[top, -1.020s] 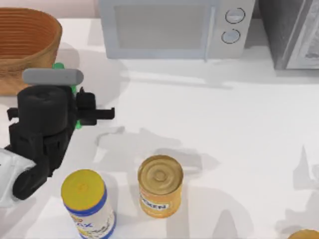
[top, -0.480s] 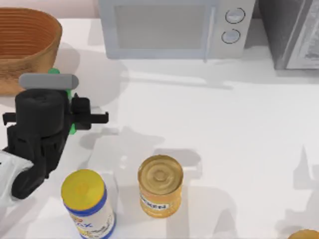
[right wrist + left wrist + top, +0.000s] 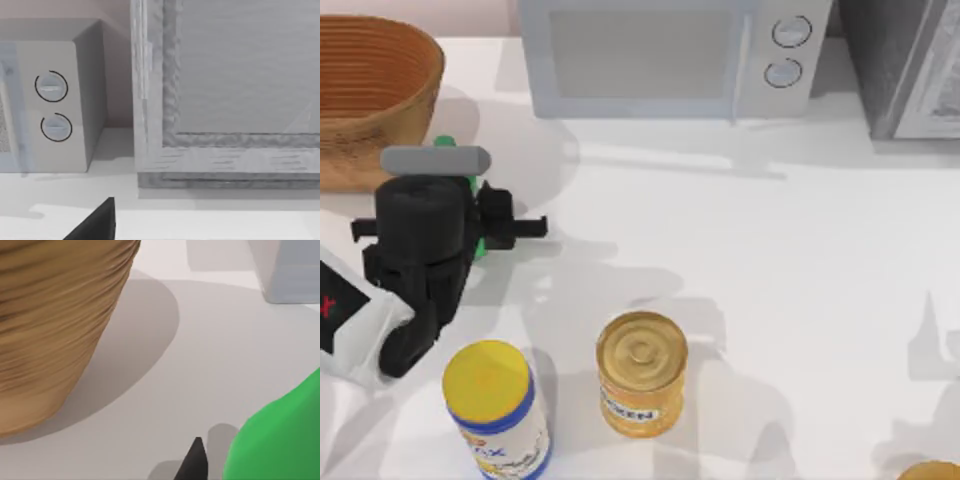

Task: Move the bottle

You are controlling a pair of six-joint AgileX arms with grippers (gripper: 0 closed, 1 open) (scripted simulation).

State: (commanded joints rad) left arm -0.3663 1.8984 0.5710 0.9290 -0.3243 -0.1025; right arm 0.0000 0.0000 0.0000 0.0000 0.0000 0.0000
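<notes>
White table [image 3: 770,260]: left arm's jaws over bottle [image 3: 447,145].

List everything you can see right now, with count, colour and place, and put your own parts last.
bottle: 1, green, under the left gripper beside the basket, mostly hidden in the top view.
basket: 1, brown woven, table's far left corner.
microwave: 1, grey, far edge, centre.
cabinet: 1, grey, far right corner.
canister: 1, blue and white with yellow lid, near edge, left.
can: 1, golden, near edge, right of the canister.
second golden object: 1, partly cut off at the near right corner.
table: 1, white.
left gripper: 1, black, over the bottle near the basket.
right gripper: 1, dark tip, facing the microwave and cabinet.
</notes>
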